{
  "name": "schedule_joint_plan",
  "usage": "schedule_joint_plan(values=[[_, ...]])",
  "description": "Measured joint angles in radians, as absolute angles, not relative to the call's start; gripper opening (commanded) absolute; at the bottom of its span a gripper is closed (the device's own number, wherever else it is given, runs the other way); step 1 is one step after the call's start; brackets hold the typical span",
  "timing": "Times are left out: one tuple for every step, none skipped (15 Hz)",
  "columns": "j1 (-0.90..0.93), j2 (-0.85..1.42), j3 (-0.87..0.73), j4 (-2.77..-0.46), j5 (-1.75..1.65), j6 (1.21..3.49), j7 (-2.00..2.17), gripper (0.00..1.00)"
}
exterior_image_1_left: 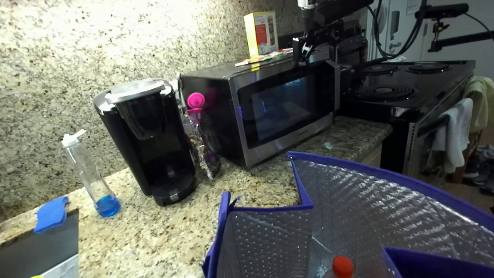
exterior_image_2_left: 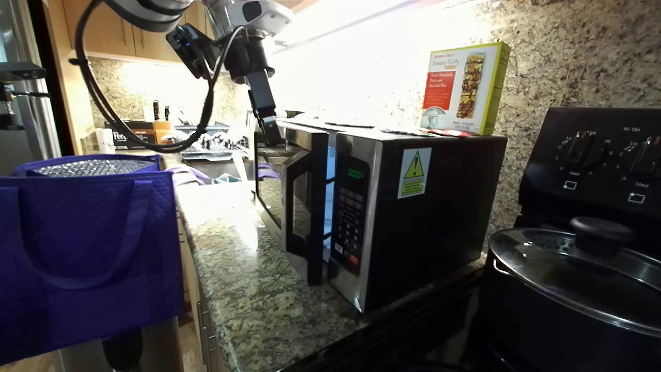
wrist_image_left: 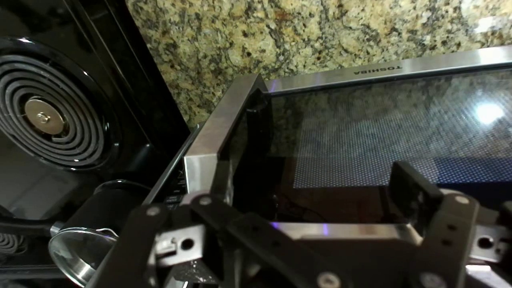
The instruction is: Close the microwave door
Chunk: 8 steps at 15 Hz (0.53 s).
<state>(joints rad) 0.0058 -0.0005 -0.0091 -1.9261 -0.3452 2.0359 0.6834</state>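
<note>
In an exterior view, door (exterior_image_2_left: 269, 188) ajar, mostly below gripper (exterior_image_2_left: 271, 138). Wrist view: fingers (wrist_image_left: 413, 186) wide apart, empty, handle (wrist_image_left: 223, 119) just beside one. Probably stiff, light to swing, glass (wrist_image_left: 360, 136) slick; push at handle edge, no grasp.

a kitchen is shown by its fittings. a speckled stone counter (exterior_image_1_left: 146, 235), on which a coffee maker (exterior_image_1_left: 148, 139) and a microwave (exterior_image_2_left: 423, 222) are set, is backed by a wall (exterior_image_1_left: 96, 50) of similar stone. next to the microwave is placed a black stove (exterior_image_1_left: 428, 88) fitted with coil burners (exterior_image_1_left: 384, 92); a lidded pot (exterior_image_2_left: 563, 305) is stood on it and towels (exterior_image_1_left: 453, 133) are hung at its front. wooden cabinets (exterior_image_2_left: 100, 28) are mounted overhead.
</note>
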Motion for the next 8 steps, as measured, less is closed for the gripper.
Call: schedule_joint_plan(values=[[0.006, 0.000, -0.009, -1.926, -0.345, 2.036, 0.683, 1.00], [0.006, 0.000, -0.009, -1.926, -0.345, 2.036, 0.683, 1.00], [0.006, 0.000, -0.009, -1.926, -0.345, 2.036, 0.683, 1.00], [0.006, 0.000, -0.009, -1.926, -0.345, 2.036, 0.683, 1.00], [0.006, 0.000, -0.009, -1.926, -0.333, 2.048, 0.676, 1.00], [0.005, 0.003, -0.010, -1.926, -0.309, 2.080, 0.659, 1.00], [0.005, 0.008, -0.013, -1.927, -0.267, 2.123, 0.624, 1.00], [0.004, 0.017, -0.017, -1.927, -0.217, 2.170, 0.589, 1.00]])
